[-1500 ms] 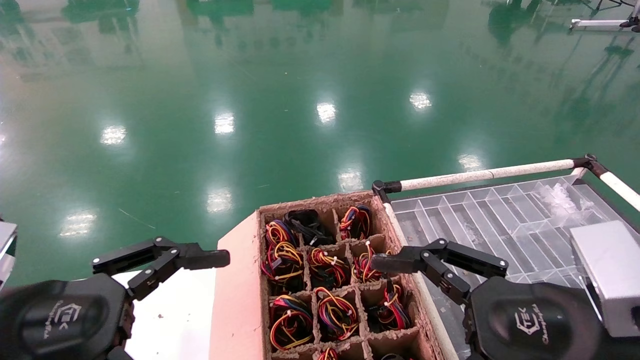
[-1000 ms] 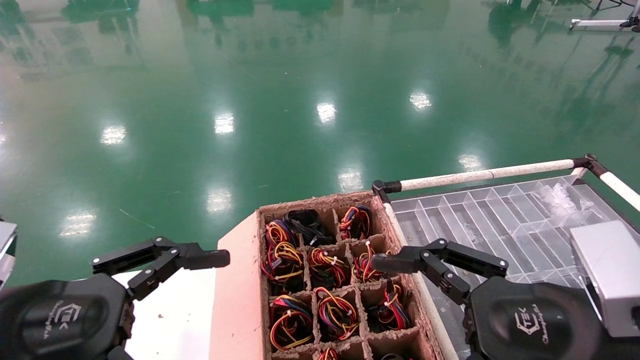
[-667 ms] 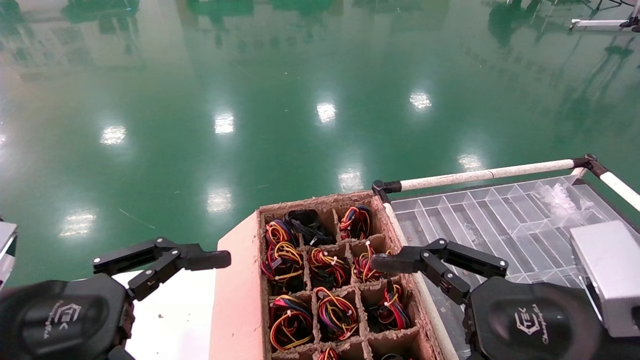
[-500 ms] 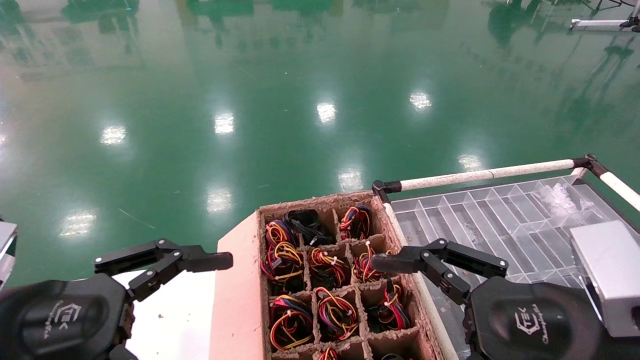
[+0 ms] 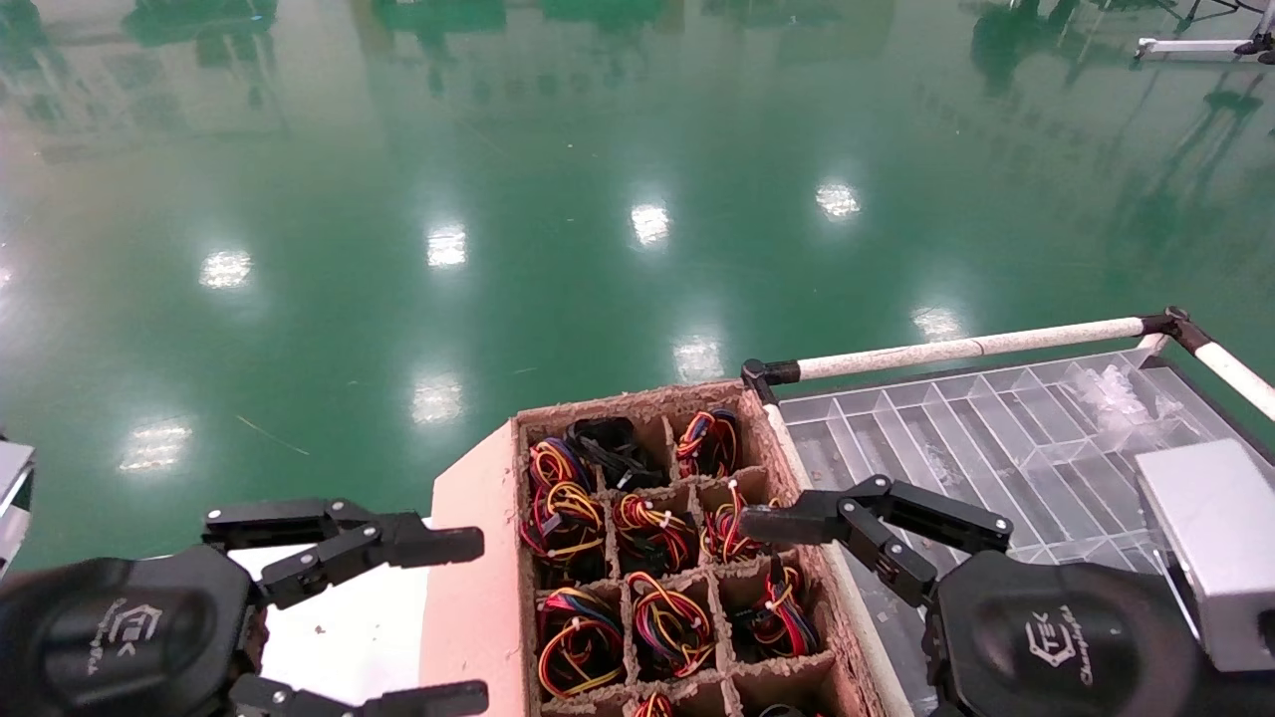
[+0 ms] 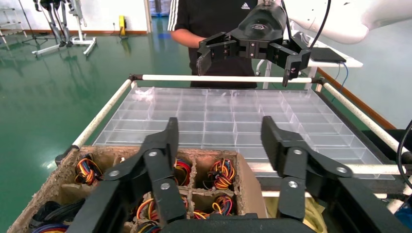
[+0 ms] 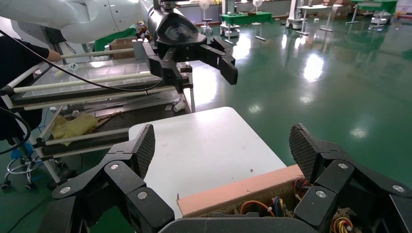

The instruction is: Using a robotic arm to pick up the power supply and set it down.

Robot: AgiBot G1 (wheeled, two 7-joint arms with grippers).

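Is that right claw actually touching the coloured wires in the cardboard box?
Apart. In the right wrist view the right gripper hangs open above the box, its fingers empty; the wire bundles lie below in their cells.

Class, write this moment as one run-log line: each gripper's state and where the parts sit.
left gripper: jaws open, over white table | right gripper: open, above compartmented carton | wire bundles: in cells, ungrasped
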